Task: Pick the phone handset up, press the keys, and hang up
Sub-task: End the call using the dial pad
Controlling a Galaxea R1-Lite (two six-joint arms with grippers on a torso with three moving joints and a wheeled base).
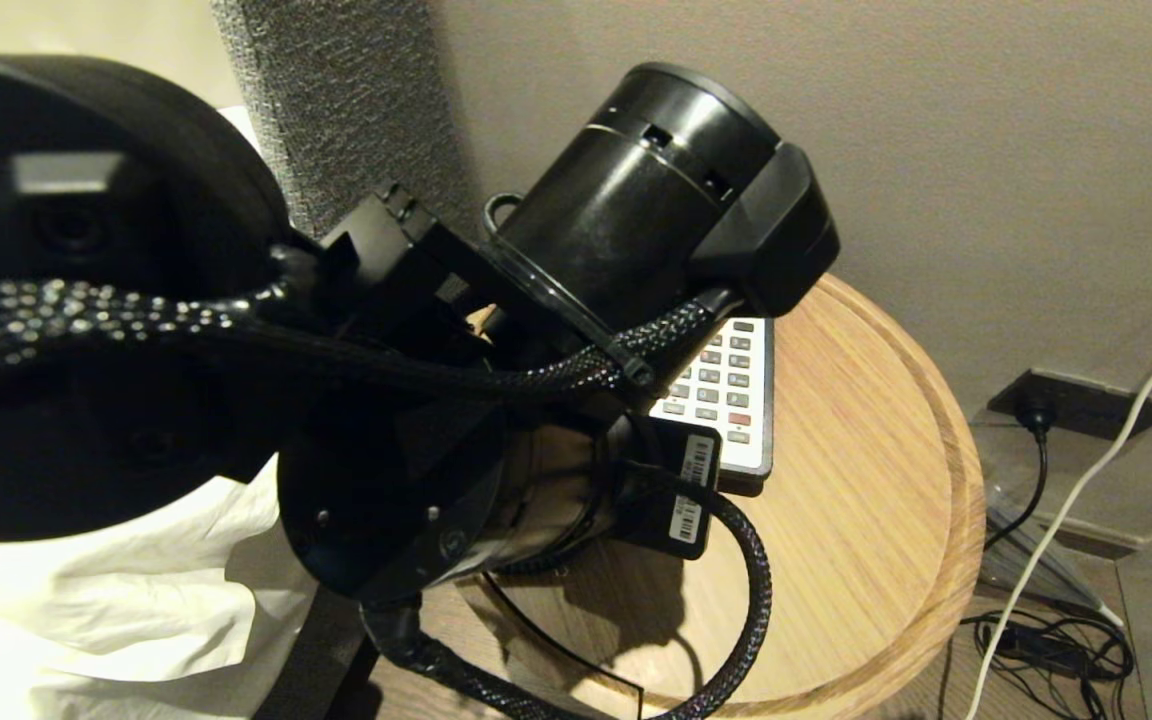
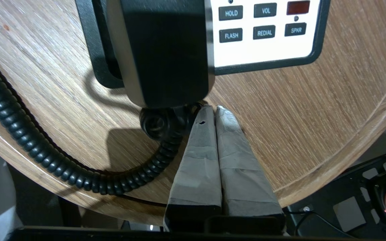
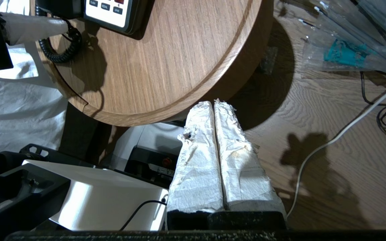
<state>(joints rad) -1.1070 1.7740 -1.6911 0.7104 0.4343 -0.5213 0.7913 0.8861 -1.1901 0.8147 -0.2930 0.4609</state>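
While the phone handset (image 2: 164,50) lay in its cradle on the phone base (image 2: 266,62), the left gripper (image 2: 213,112) sat just beside the handset's lower end, its two taped fingers (image 2: 199,157) pressed flat together with nothing between them. Their tips pointed at the spot where the coiled cord (image 2: 39,147) joined the handset, touching or nearly touching the cord's plug; which of the two could not be told. From there the cord swung out in one long loop over the round wooden table (image 2: 313,117) and back along its edge.

Beside the handset, the keys (image 2: 265,21) sat in the white faceplate. The left wrist view showed six of them in two rows of three: HOLD, VOL and one red key above, FLASH, REDIAL and SPKR below. In the head view the left arm (image 1: 536,330) covered most of the phone, leaving only a strip of keys (image 1: 726,385) visible.

Well apart from the phone, the right gripper (image 3: 214,105) hung off the near edge of the table, over the wooden floor (image 3: 330,160). Its two white-wrapped fingers (image 3: 199,160) were also closed against each other and empty.

One handset, one cord, one phone base and one table could be counted. On the floor lay a white cable (image 1: 1066,520) and a tangle of black cables (image 1: 1061,645). White cloth (image 1: 86,620) lay to the table's left.
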